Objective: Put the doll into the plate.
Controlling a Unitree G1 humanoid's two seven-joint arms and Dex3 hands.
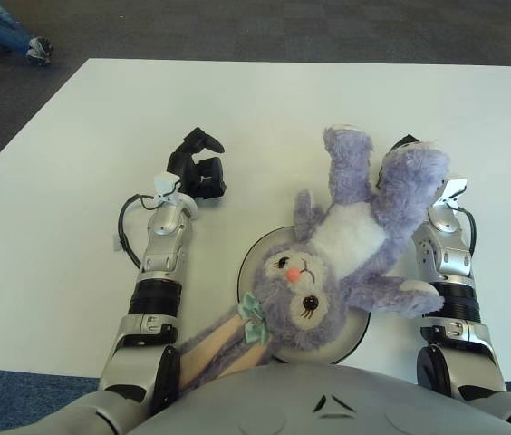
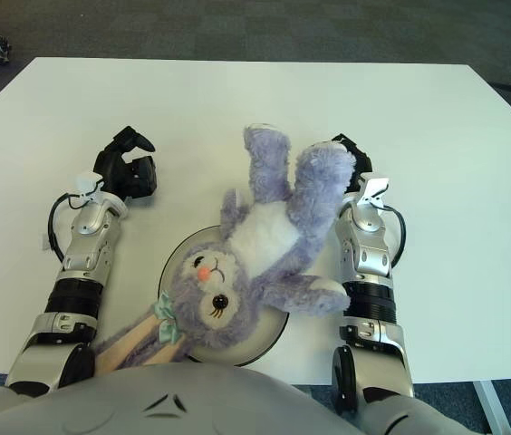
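Nearest me, the doll (image 1: 332, 263) lies on its back with its head over the plate (image 1: 254, 263), ears trailing off the near rim toward my chest, and its body and legs running off the far-right side, so I judge it could slide or tip out because so much of it overhangs. My right hand (image 1: 407, 147), just right of the plate and beyond it, sits behind the doll's raised leg; I cannot tell whether those fingers grip it or have let go. My left hand (image 1: 197, 169), left of the plate, holds nothing, fingers loosely curled, and past the plate only white table (image 1: 265, 100) shows, with nothing blocking.
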